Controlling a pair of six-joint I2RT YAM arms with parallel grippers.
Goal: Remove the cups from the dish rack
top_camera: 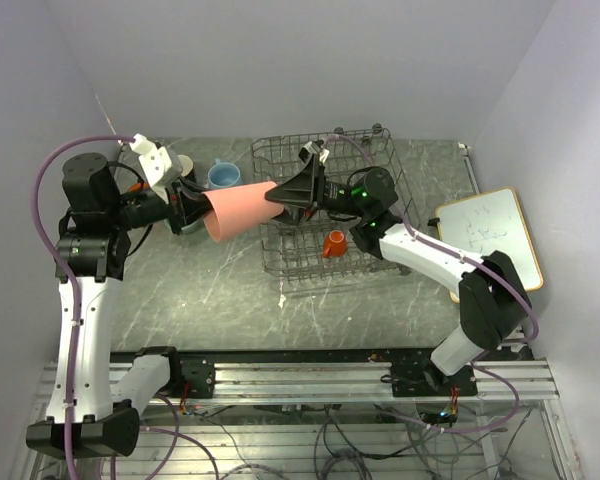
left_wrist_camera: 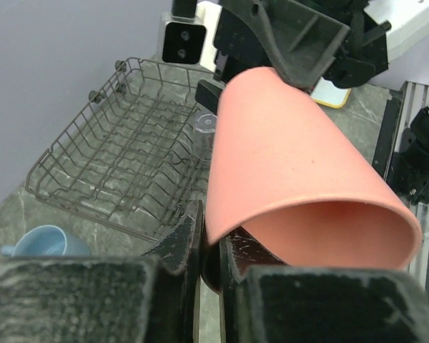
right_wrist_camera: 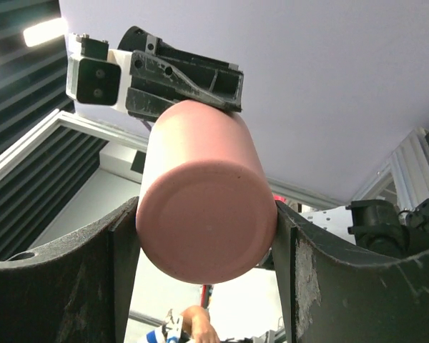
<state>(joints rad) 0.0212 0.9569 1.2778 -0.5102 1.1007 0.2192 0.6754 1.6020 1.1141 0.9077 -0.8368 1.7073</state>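
The pink tumbler (top_camera: 242, 208) hangs on its side in the air over the left edge of the grey wire dish rack (top_camera: 380, 160). My left gripper (top_camera: 202, 210) is shut on its rim wall, one finger inside and one outside (left_wrist_camera: 211, 229). My right gripper (top_camera: 288, 193) grips its closed base, with both fingers against the sides (right_wrist_camera: 206, 207). A tiny orange cup (top_camera: 333, 243) lies in the rack. A clear glass (left_wrist_camera: 204, 132) stands in the rack (left_wrist_camera: 93, 164). A light blue mug (top_camera: 223, 175) sits on the table left of the rack and also shows in the left wrist view (left_wrist_camera: 46, 241).
A white board with a wooden frame (top_camera: 490, 235) lies at the right, by the right arm's elbow. A pale cup (top_camera: 183, 165) sits on the table behind my left wrist. Walls close in the table at the left, back and right.
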